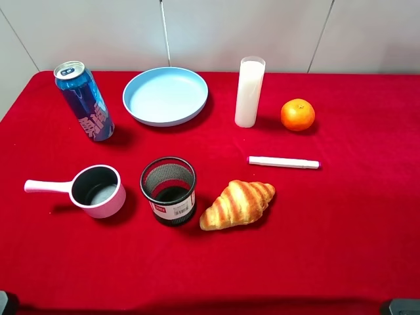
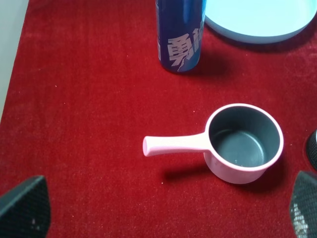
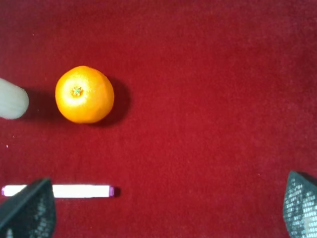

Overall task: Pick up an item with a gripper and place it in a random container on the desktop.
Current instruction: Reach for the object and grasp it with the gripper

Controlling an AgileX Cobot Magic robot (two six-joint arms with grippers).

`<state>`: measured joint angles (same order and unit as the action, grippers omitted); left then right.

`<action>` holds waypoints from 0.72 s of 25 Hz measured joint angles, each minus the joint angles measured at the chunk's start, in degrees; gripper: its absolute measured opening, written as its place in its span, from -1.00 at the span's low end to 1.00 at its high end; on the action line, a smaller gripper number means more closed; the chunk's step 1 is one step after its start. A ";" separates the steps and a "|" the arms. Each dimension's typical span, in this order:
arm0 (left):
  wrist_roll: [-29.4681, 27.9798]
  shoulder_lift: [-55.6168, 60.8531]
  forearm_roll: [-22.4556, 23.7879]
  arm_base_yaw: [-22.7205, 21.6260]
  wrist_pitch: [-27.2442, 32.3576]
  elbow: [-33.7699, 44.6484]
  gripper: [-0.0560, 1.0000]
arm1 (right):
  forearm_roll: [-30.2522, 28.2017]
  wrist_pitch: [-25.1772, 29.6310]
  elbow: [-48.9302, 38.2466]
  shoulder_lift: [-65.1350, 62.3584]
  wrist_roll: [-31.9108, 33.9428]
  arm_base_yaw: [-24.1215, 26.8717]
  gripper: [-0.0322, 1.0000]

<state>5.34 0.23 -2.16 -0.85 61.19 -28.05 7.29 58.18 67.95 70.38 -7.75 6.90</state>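
Observation:
The orange sits on the red desktop at the back right, beside a tall white cup. It also shows in the right wrist view, ahead of my right gripper, whose black fingers are wide apart and empty. The light-blue plate lies at the back centre-left and is empty; its edge shows in the left wrist view. My left gripper is open and empty, above the cloth in front of the pink pot. Both arms sit at the table's near edge.
A blue can stands left of the plate. A pink handled pot, a black mesh cup and a croissant line the middle. A tall white cup and a white marker lie near the orange.

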 joint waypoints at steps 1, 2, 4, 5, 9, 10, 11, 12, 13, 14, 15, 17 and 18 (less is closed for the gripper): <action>0.00 0.00 0.00 0.00 0.00 0.00 0.92 | -0.06 0.00 0.91 1.42 0.00 -0.45 0.40; 0.00 0.00 0.00 0.00 0.00 0.00 0.92 | -0.17 0.00 1.64 2.76 0.00 -0.94 0.40; 0.00 0.00 0.00 0.00 0.00 0.00 0.92 | -0.38 -0.35 3.33 5.18 0.00 -1.85 0.40; 0.00 0.00 0.00 0.00 0.00 0.00 0.92 | -0.53 -0.63 4.05 6.38 0.14 -2.20 0.40; 0.00 0.00 0.00 0.00 0.00 0.00 0.92 | -1.48 -2.43 4.77 10.12 1.26 -2.37 0.40; 0.00 0.00 0.00 0.00 0.00 0.00 0.92 | -1.71 -2.77 4.77 11.06 1.39 -2.37 0.40; 0.00 0.00 0.00 0.00 0.00 0.00 0.92 | -1.71 -3.05 4.77 11.83 1.54 -2.37 0.40; 0.00 0.00 0.00 0.00 0.00 0.00 0.92 | -1.76 -3.16 4.77 12.77 1.69 -2.37 0.40; 0.00 0.00 0.00 0.00 0.00 0.00 0.92 | -1.85 -3.24 4.77 13.75 1.99 -2.37 0.40; 0.00 0.00 0.00 0.00 0.00 0.00 0.92 | -1.90 -3.25 4.77 14.59 2.32 -2.37 0.40; 0.00 0.00 0.00 0.00 0.00 0.00 0.92 | -1.90 -3.30 4.77 15.58 2.73 -2.37 0.40; 0.00 0.00 0.00 0.00 0.00 0.00 0.92 | -1.90 -3.39 4.77 17.58 3.10 -2.37 0.40; 0.00 0.00 0.00 0.00 0.00 0.00 0.92 | -1.90 -3.44 4.77 18.40 3.22 -2.37 0.40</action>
<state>5.34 0.23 -2.16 -0.85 61.19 -28.05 5.39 54.75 72.72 88.78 -4.52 4.53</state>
